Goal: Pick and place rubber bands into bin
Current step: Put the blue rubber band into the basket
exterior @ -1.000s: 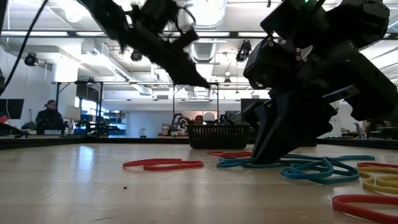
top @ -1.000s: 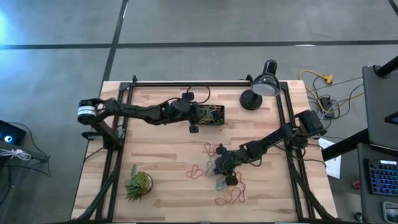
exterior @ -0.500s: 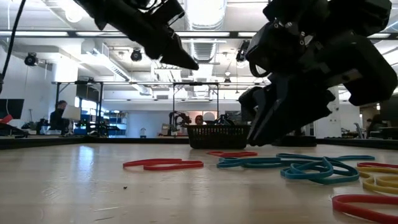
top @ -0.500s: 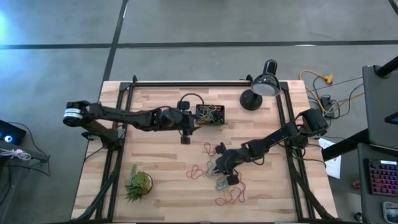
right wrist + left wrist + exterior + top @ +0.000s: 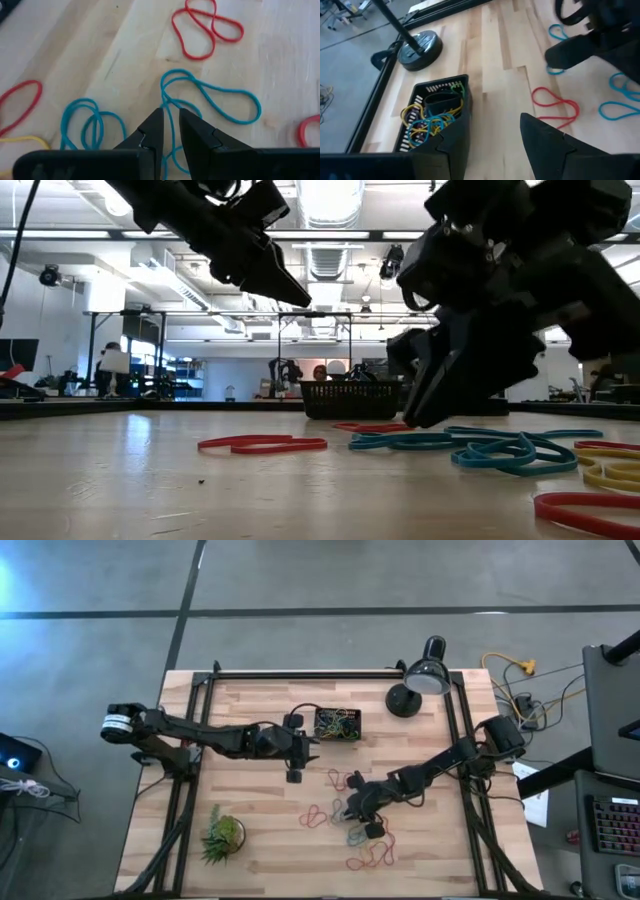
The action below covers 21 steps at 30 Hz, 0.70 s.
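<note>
The right claw (image 5: 170,118) was nearly closed, empty just above a thin blue rubber band (image 5: 212,95) on the wooden counter (image 5: 260,830). The left claw (image 5: 492,132) hung open and empty just beside the small black ribbed bin (image 5: 432,117).

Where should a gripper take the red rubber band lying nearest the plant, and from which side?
Likely from straight above, at the narrow waist of the red rubber band: it lies flat on the table in a figure-eight, so the strands run closest together there.

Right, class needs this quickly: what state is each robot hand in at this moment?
Left hand: open, empty, beside the bin.
Right hand: nearly shut, empty, just above a blue rubber band, low over the table.
</note>
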### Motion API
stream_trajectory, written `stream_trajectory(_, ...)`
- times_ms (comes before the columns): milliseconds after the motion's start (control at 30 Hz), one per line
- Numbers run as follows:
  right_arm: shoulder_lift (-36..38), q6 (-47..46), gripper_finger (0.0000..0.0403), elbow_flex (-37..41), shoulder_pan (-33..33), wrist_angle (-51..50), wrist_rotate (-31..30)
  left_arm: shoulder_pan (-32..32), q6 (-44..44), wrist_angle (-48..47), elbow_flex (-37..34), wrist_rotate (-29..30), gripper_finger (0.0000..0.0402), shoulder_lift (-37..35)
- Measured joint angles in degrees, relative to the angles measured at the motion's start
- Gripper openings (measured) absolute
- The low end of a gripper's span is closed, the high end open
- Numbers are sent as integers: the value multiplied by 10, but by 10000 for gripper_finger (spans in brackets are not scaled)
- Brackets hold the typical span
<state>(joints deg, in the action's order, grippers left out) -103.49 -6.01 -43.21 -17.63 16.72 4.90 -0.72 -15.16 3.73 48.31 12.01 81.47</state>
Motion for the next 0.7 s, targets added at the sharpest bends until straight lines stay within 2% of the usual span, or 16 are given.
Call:
stream_trajectory(167, -32, -2, 57, -4, 0, 8, -1, -16, 1, 2, 1, 0, 157, -1)
stream_trajectory(367, -40, 4, 55, -6, 0, 11, -4, -41, 41, -3, 0, 0, 157, -6)
stream_trajectory(533, -40, 34, 16, -7, 0, 9, -4, -77, 63, -4, 0, -1, 157, -6)
stream_trajectory(700, -34, 47, 9, -6, 0, 13, -17, -116, 83, -3, -6, -1, 157, -6)
